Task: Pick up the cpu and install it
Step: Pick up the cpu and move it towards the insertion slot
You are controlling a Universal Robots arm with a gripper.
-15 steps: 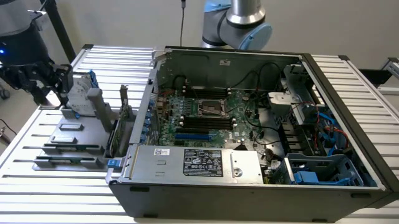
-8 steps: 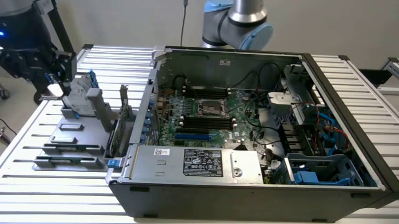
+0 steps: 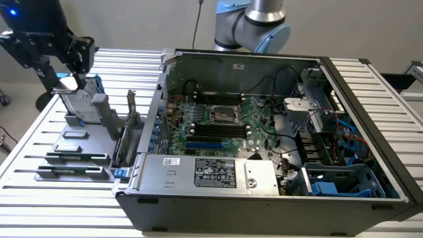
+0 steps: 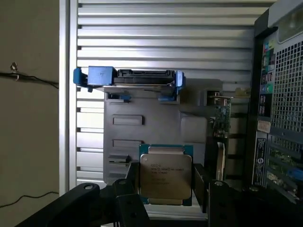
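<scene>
A slatted metal worktop carries everything here, with a pale wall behind it. On it lies an open computer case. Its motherboard is exposed, and we can pick out the square socket near the board's middle. Beside the case, at the exterior view's left, sits a grey fixture. A hard drive on blue rails stands upright at its far end.

The arm reaches over from behind the case, and its black wrist hangs above that fixture. The jaws are closed on the cpu. They hold it clear of the fixture, close to the hard drive's top edge as the exterior view sees it, and well apart from the socket.

In the wrist view we see the cpu up close. Its silver-grey top faces the camera, and it is pinched at two opposite edges between the black fingers. Beyond it lie the grey fixture, the hard drive and the worktop.
</scene>
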